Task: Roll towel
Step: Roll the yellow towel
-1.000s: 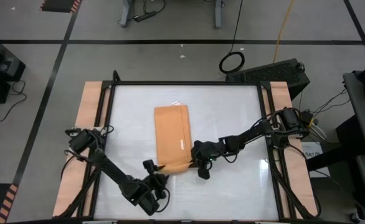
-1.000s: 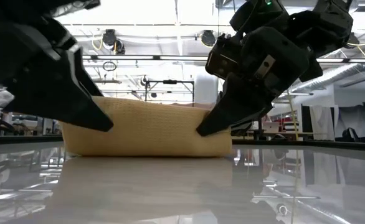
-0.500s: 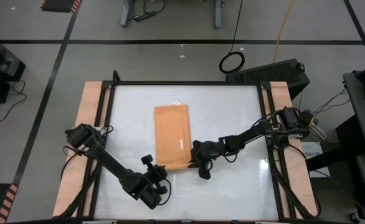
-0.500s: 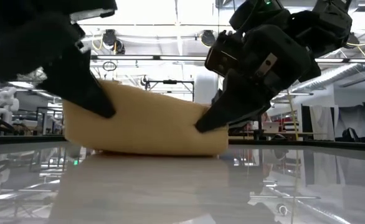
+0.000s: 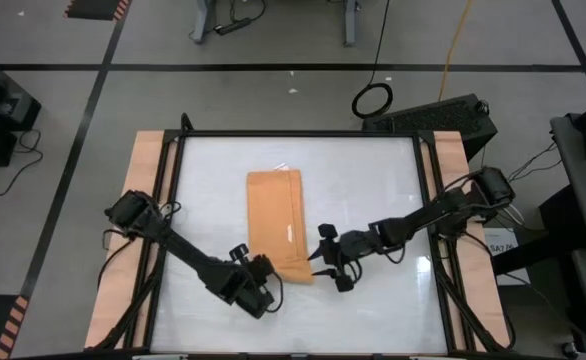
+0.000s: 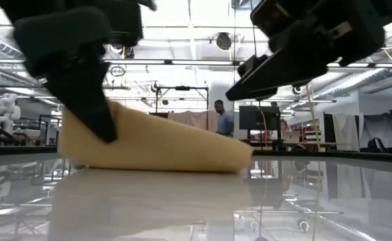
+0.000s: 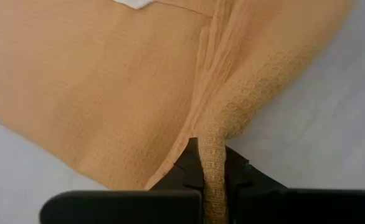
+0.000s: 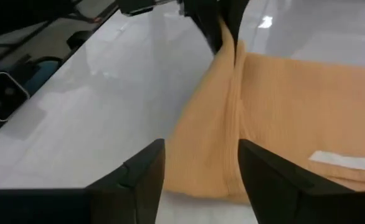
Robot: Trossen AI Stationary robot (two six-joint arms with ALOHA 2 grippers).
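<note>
With only the left gripper (image 7: 204, 180) pinching the towel (image 5: 275, 222)'s near edge and the right gripper (image 8: 201, 163) spread clear, the roll may skew.

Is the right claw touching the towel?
Apart. In the low view the right gripper hangs above the towel with room showing between them. The right wrist view shows its jaws open.

Towel (image 7: 108, 81) of matt waffle-weave cloth, glossy white tabletop (image 5: 373, 200), wooden side rails (image 5: 138, 200)
</note>
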